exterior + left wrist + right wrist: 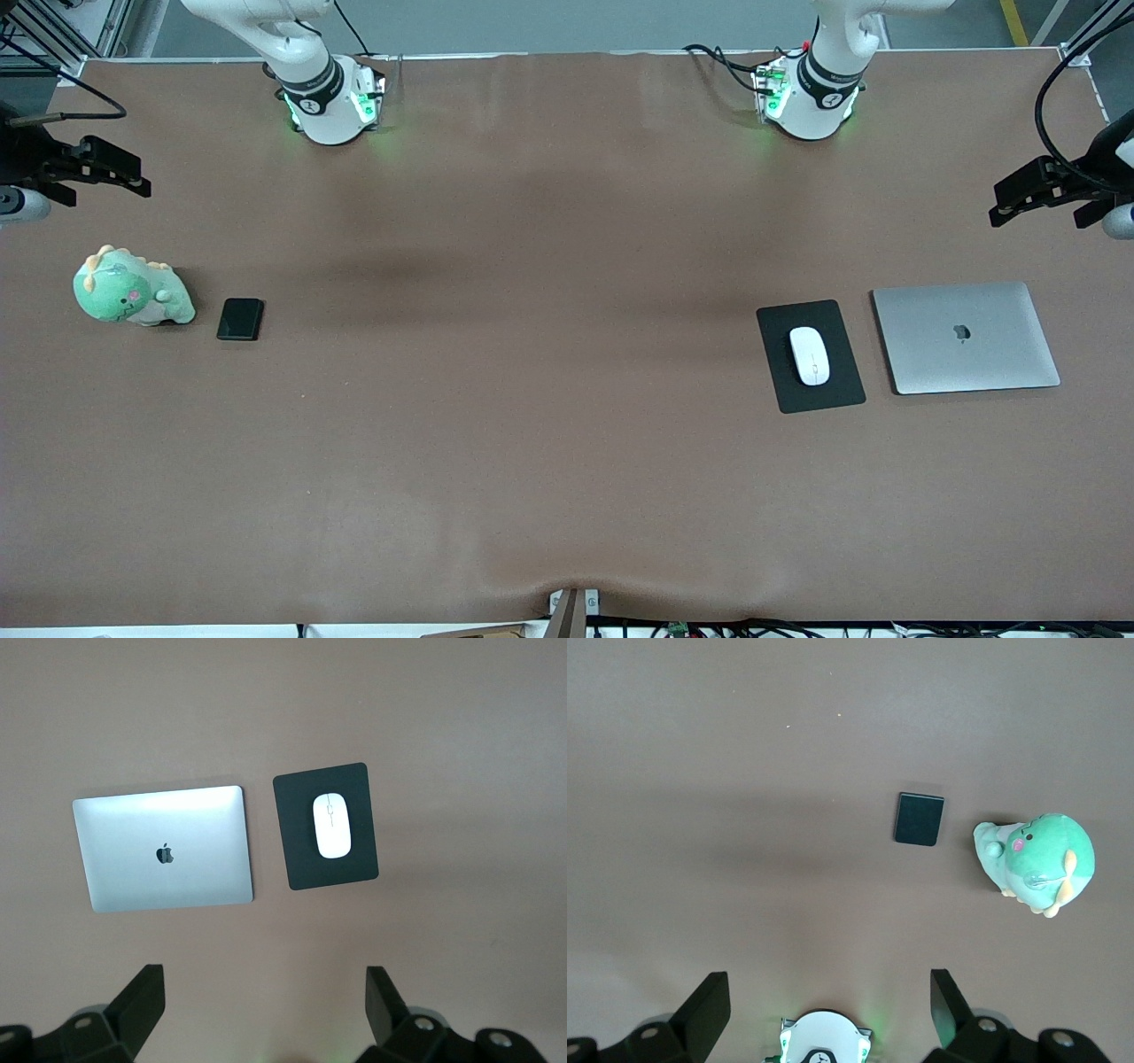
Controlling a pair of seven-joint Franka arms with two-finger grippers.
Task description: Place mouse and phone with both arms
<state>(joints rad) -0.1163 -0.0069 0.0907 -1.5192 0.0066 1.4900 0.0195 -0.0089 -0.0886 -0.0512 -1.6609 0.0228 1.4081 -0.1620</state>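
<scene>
1. From the front view, my left gripper (1005,206) is hanging over the table (532,443) edge at the left arm's end, and my right gripper (133,177) is hanging over the right arm's end; both are empty; the white mouse (809,355) is lying on the black mouse pad (842,390), just beside the closed silver laptop (966,337); the black phone (240,318) is lying flat beside the green dinosaur plush (131,289).
2. In my left wrist view, my fingers (142,1005) are standing wide apart with nothing between them; the mouse (332,825) is sitting on the pad (306,864) next to the laptop (164,850).
3. In my right wrist view, my fingers (709,1008) are spread and released; the phone (919,819) is lying near the plush (1036,861), not touching it.
</scene>
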